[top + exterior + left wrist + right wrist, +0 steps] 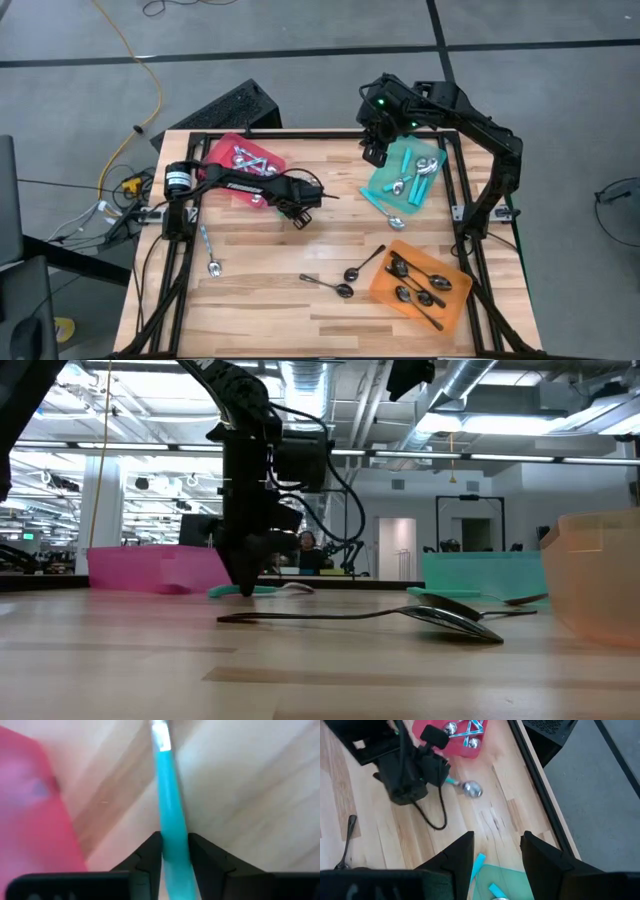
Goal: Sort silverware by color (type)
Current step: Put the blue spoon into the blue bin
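While the left claw [175, 857] sits low over the tabletop [300, 250] with its two dark fingers [150, 852] pressed against either side of a teal-handled spoon [167, 800], it is grasping that spoon by the handle, with the silver bowl [471, 788] pointing away from it. Seen from above, this claw works just right of the red tray [245, 165], at about ten o'clock from the tabletop's centre. Such a spoon is likely light, stiff and smooth, so it should lift without bending but may swivel or slip between the fingers if pinched far from its balance point; a hold on the handle nearer the bowl seems safest. At about two o'clock, the right claw [495, 852] hangs released above the teal tray [405, 180], which already carries several teal-handled spoons. Black spoons lie in the orange tray [420, 290] at about four o'clock, two more rest loose near six o'clock, and one spoon lies alone at eight o'clock.
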